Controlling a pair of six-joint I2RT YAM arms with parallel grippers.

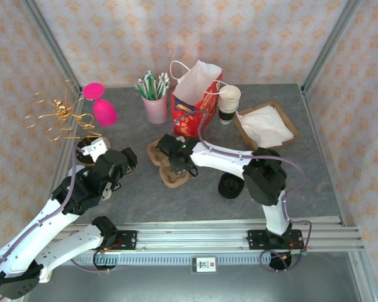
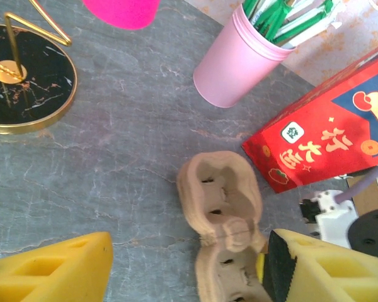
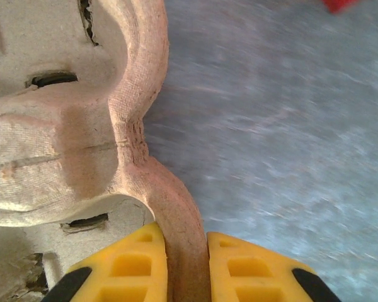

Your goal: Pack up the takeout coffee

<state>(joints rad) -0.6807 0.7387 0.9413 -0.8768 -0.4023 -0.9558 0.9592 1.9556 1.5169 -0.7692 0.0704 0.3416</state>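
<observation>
A brown pulp cup carrier (image 1: pixel 166 165) lies on the grey table, in front of the red paper bag (image 1: pixel 195 100). My right gripper (image 1: pixel 177 161) is shut on the carrier's rim; in the right wrist view its yellow fingers (image 3: pixel 135 264) pinch the rim (image 3: pixel 176 207) from both sides. To the left of the carrier my left gripper (image 1: pixel 128 158) stands open and holds nothing. In the left wrist view the carrier (image 2: pixel 220 195) lies between and ahead of the wide-apart left gripper (image 2: pixel 189 251). A stack of paper cups (image 1: pixel 228 102) stands right of the bag, and black lids (image 1: pixel 230 186) lie near the front.
A pink cup of straws (image 1: pixel 154 100) stands left of the bag. A wooden tray of napkins (image 1: pixel 264 124) sits at back right. A pink goblet (image 1: pixel 101 104) and a gold wire stand (image 1: pixel 63 116) on a black base (image 2: pixel 25 82) occupy the back left.
</observation>
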